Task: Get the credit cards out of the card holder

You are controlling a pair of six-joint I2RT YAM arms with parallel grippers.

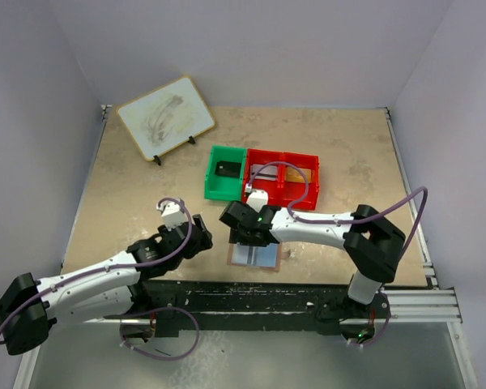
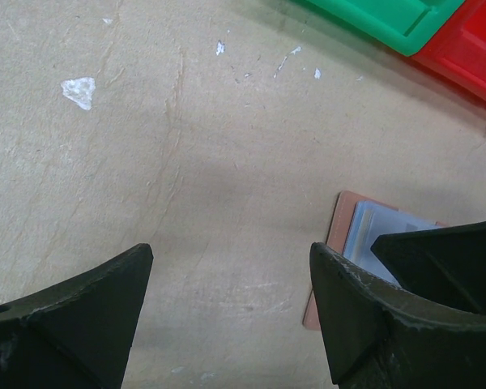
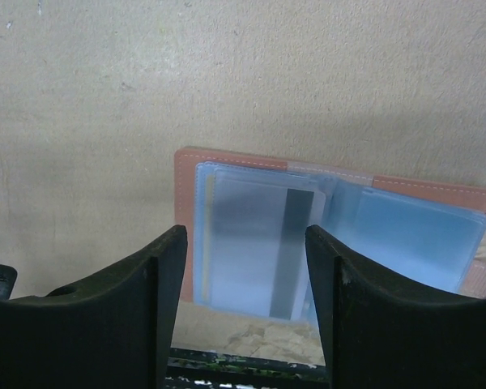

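Right wrist: card holder (image 3: 332, 235) under fingers (image 3: 121, 316)

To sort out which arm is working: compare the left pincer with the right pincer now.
The left pincer hangs over table beside the card holder; the right pincer hangs over its open blue-grey sleeves. The left pincer's jaws stand somewhat wider than the right pincer's. Both are open and hold nothing.
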